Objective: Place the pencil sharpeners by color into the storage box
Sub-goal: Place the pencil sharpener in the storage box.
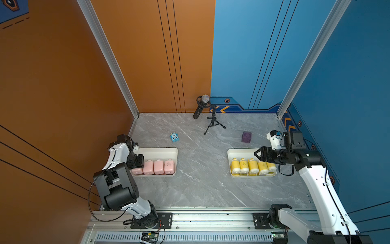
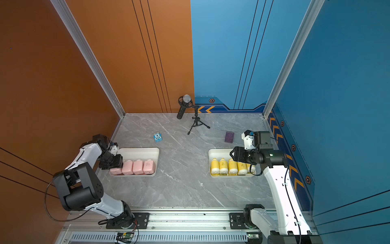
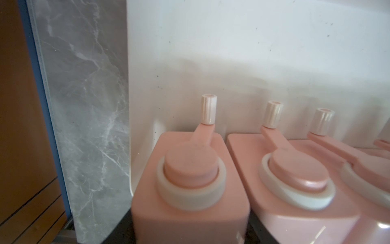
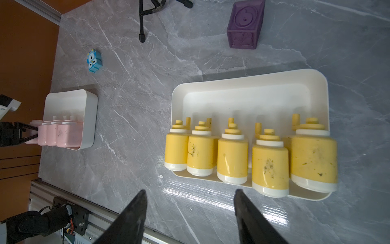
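A white storage box (image 1: 160,150) on the left holds a row of pink pencil sharpeners (image 1: 159,166) with white knobs. My left gripper (image 3: 190,232) is shut on the pink sharpener (image 3: 185,190) at the row's left end, close to the box's end wall, with a black finger on either side. A second white storage box (image 1: 240,150) on the right holds several yellow sharpeners (image 1: 251,165) lying side by side. Above that box's back part my right gripper (image 4: 190,192) hangs open, with only bare tabletop between its fingers.
A small blue cube with cartoon eyes (image 1: 174,137) and a dark purple cube (image 1: 246,136) sit on the marble table behind the boxes. A microphone on a tripod (image 1: 212,118) stands at the back centre. Orange and blue walls close the sides.
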Tool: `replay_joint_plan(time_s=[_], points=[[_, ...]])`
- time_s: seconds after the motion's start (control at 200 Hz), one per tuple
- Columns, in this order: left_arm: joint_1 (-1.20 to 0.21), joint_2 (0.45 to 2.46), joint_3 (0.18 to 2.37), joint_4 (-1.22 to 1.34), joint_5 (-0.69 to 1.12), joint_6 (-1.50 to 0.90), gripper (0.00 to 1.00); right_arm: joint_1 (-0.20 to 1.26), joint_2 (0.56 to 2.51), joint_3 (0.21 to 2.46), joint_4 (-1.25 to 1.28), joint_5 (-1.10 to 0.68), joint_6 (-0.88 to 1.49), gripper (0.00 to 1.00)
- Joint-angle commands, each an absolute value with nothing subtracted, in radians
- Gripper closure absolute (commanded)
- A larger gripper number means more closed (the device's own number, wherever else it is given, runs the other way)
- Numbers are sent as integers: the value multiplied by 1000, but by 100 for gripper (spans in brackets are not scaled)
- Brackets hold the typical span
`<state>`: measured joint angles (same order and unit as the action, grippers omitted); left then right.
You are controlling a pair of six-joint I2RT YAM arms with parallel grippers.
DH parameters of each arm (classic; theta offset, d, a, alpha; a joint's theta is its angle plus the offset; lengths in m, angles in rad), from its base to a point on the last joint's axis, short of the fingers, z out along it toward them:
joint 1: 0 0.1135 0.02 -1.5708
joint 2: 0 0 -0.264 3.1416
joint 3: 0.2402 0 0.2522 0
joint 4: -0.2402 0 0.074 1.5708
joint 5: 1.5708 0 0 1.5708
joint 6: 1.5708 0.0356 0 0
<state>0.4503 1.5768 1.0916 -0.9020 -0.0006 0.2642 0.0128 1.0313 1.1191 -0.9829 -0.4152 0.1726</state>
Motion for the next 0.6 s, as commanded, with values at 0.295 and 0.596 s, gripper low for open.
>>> replay_joint_plan(time_s=[0.295, 0.596], points=[[446, 1610, 1117, -933, -48, 240, 53, 6, 1020, 1117, -971, -414, 162, 33], [446, 1615, 1125, -934, -65, 229, 48, 6, 1022, 1118, -971, -414, 163, 33]])
